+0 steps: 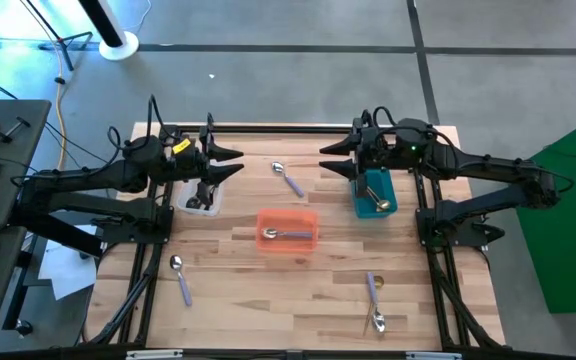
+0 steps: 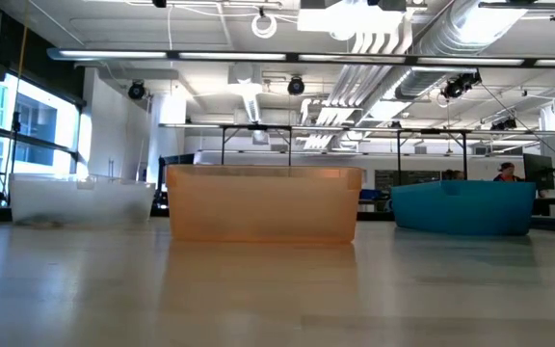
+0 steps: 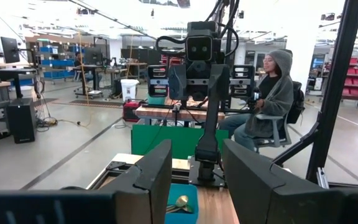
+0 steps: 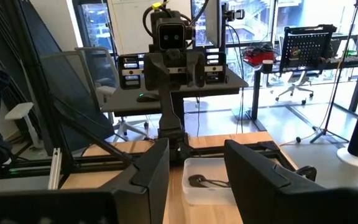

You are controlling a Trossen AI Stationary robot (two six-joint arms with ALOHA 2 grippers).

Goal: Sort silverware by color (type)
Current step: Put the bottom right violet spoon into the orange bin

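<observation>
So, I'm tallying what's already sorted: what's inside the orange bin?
The high view shows one lavender-handled spoon lying inside the orange bin. The low view's frosted wall hides the contents, so nothing more can be confirmed.

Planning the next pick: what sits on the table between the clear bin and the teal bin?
In the high view, a lavender-handled spoon lies on bare wood between the clear bin and the teal bin; the orange bin sits nearer the front edge.

A clear bin (image 1: 198, 197) sits left of centre, an orange bin (image 1: 287, 229) mid-frame, a teal bin (image 1: 375, 192) right, on the wooden counter (image 1: 268, 300).
</observation>
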